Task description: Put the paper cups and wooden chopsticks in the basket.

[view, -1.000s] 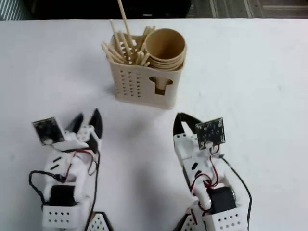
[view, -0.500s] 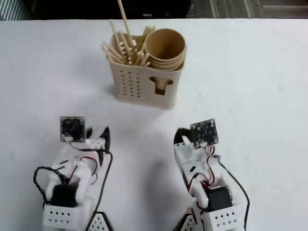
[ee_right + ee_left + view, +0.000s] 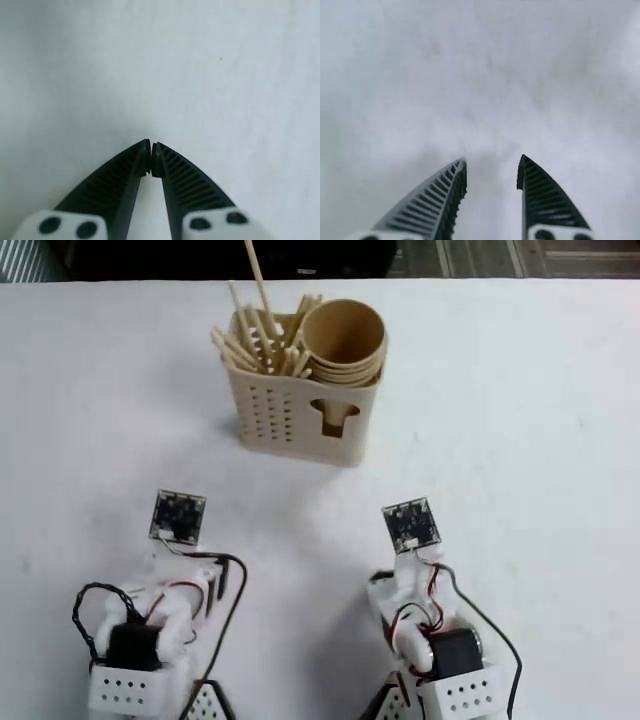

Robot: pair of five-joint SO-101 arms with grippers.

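Both arms' jaws drawn back from basket (image 3: 290, 422) near counter (image 3: 520, 420) far edge. Left jaws parted, right jaws closed, both empty. Chopsticks (image 3: 262, 340) stand near-upright.

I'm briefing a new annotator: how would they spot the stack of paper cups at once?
On the white table, find the cream perforated basket at the far middle. The paper cups sit nested in its right half: a wide round tan mouth, unlike the thin wooden chopsticks bristling beside it.

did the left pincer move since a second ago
Yes. In the high view the left pincer has pulled back, farther from the basket.
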